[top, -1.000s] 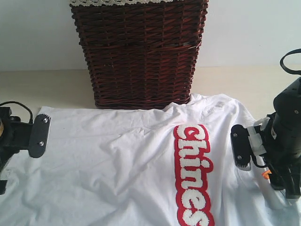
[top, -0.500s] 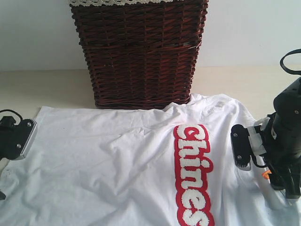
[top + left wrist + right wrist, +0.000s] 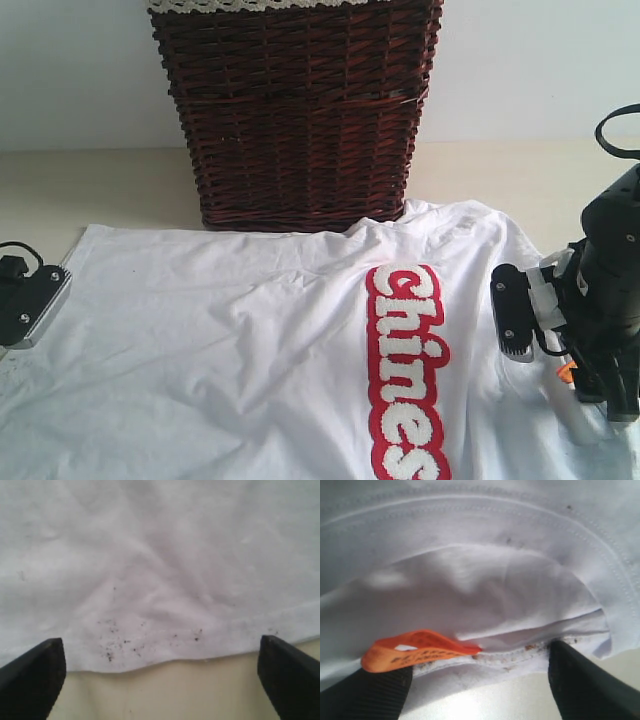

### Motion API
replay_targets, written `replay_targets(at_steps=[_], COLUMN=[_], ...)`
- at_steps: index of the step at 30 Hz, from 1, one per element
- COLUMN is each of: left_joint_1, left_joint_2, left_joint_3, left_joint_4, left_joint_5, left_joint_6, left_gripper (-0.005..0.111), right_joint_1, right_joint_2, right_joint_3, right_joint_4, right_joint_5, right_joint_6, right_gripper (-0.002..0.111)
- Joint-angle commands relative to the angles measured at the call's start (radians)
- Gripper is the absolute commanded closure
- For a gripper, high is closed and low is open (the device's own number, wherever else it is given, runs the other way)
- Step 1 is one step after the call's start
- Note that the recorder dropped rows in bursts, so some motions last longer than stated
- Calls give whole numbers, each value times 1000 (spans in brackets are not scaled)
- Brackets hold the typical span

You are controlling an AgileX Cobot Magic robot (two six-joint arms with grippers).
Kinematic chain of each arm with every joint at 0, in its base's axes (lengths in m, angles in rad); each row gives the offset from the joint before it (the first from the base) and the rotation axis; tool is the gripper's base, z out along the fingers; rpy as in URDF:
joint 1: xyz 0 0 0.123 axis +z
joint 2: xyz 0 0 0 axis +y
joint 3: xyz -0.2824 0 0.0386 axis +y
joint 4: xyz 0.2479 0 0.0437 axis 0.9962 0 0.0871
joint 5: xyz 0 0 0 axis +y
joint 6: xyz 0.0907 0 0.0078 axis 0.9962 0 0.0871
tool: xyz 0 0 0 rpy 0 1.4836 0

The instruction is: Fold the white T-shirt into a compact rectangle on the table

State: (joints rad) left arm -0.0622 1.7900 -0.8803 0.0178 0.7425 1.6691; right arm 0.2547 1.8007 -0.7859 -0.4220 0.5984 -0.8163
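The white T-shirt (image 3: 250, 340) lies spread flat on the table (image 3: 100, 190), its red-outlined lettering (image 3: 405, 370) running down the right half. My left gripper (image 3: 30, 308) sits at the shirt's left edge. In the left wrist view it (image 3: 160, 680) is open over bare table, just short of the speckled hem (image 3: 150, 655). My right gripper (image 3: 555, 355) is at the collar on the right. In the right wrist view it (image 3: 477, 690) is open, with the collar edge (image 3: 520, 652) and the orange tag (image 3: 415, 652) between its fingers.
A tall dark wicker basket (image 3: 300, 120) with a lace-trimmed liner stands at the back of the table, touching the shirt's far edge. Bare table shows left (image 3: 60, 190) and right (image 3: 520, 175) of it.
My left gripper has drawn back to the left, off the shirt's corner, and dropped a little. The right gripper has stayed at the collar. The shirt's lettering has shifted slightly to the left.
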Motion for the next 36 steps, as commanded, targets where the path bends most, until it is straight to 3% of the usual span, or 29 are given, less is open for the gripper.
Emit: replay_targets(at_steps=[1, 12, 20, 36], left_joint_1=[5, 7, 52, 52], left_joint_2=[-20, 37, 67, 69], left_joint_3=[-7, -3, -3, -3], left_joint_4=[-7, -9, -49, -108], left_joint_5=[27, -22, -48, -58], left_joint_6=[6, -2, -2, 2], left_gripper=[1, 1, 1, 1], right_joint_1=[0, 0, 0, 0], right_joint_2=[37, 40, 40, 40], right_joint_3=[12, 12, 12, 12], right_joint_4=[-4, -4, -4, -4], right_joint_5=[-53, -55, -57, -79], right_joint_6=[10, 10, 10, 8], right_gripper=[36, 36, 36, 36])
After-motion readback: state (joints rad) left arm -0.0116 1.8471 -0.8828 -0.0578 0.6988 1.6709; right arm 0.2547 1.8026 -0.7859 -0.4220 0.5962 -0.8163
